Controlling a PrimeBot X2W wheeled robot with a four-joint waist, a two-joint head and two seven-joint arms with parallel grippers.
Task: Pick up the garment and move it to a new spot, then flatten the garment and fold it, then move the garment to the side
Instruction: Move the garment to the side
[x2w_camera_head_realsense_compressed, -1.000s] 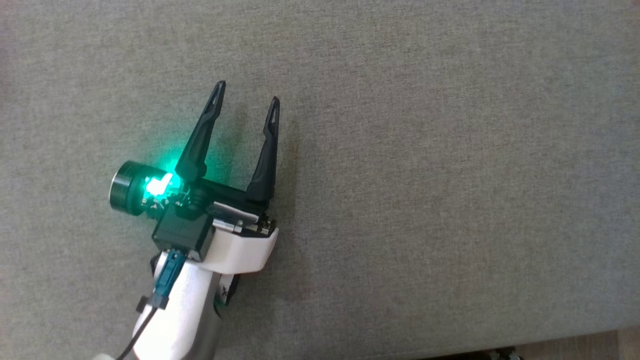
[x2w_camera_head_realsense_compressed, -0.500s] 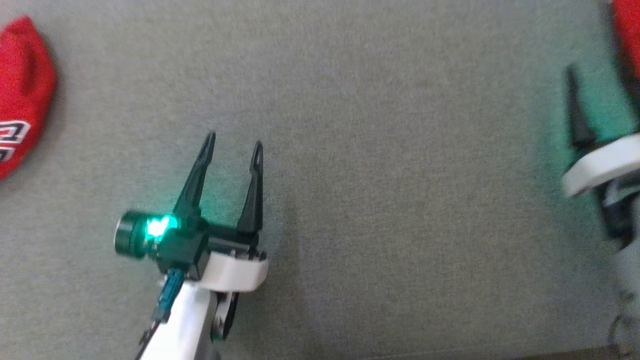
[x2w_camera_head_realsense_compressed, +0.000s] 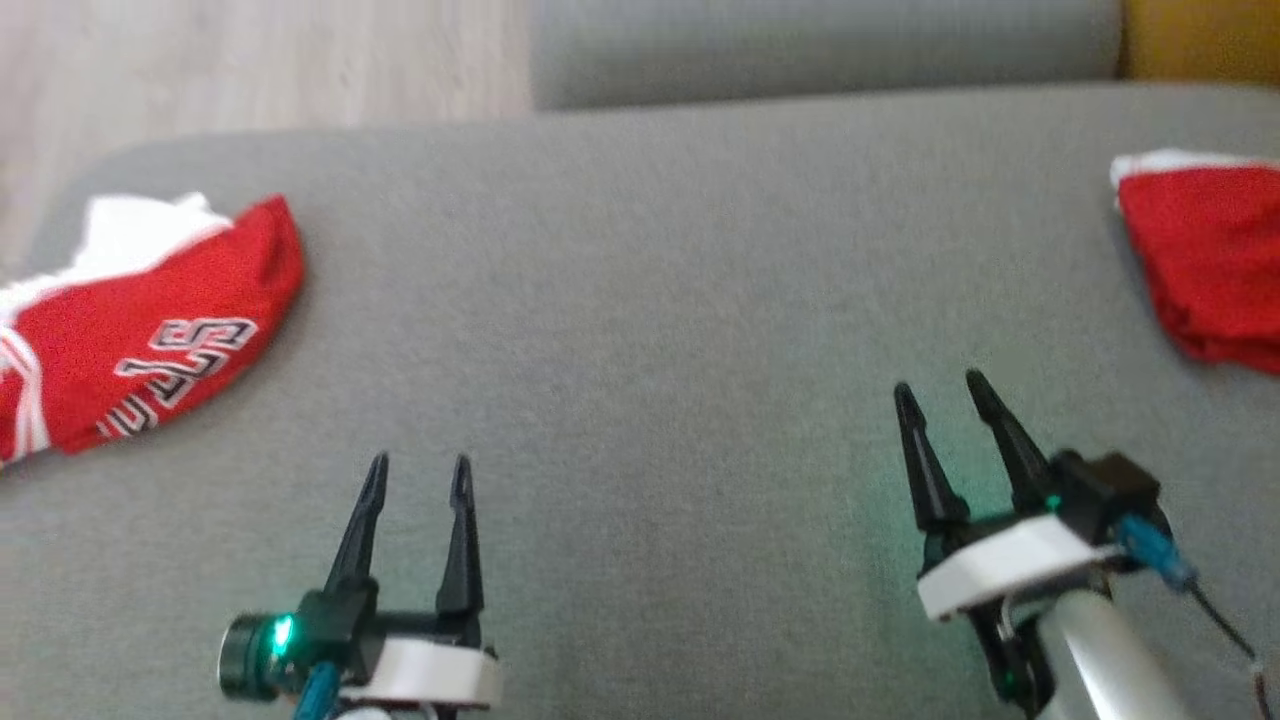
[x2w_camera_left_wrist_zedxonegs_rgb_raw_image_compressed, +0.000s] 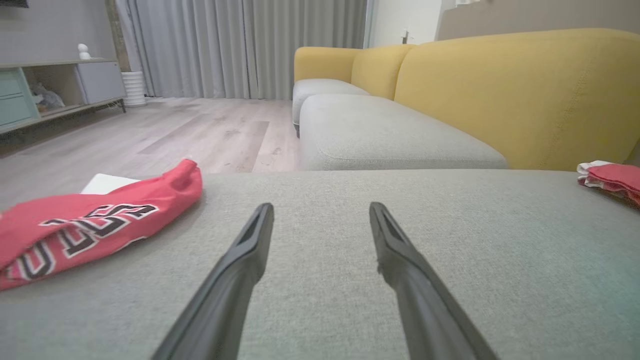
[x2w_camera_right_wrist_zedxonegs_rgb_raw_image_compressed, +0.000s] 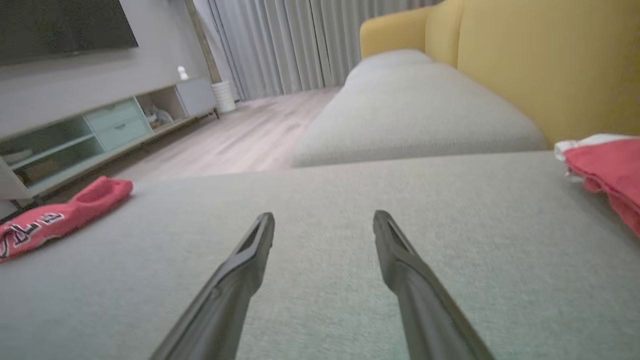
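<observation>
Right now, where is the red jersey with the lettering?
In the head view the red jersey lies at the left edge of the grey cushion, ahead and left of the left tool.

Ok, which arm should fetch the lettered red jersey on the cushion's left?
Left, likely: the left gripper, jaws open and empty, sits nearer the jersey; the right gripper is across the cushion.

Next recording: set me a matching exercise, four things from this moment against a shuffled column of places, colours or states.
Things:
1. lettered red jersey
2. plain red garment
3. left gripper
4. sofa backrest

Place, colour or state:
A. at the right end of the grey cushion
B. open, holding nothing
C. yellow
D. at the cushion's left end

Pairs: 1-D, 2-A, 3-B, 4-C
</observation>
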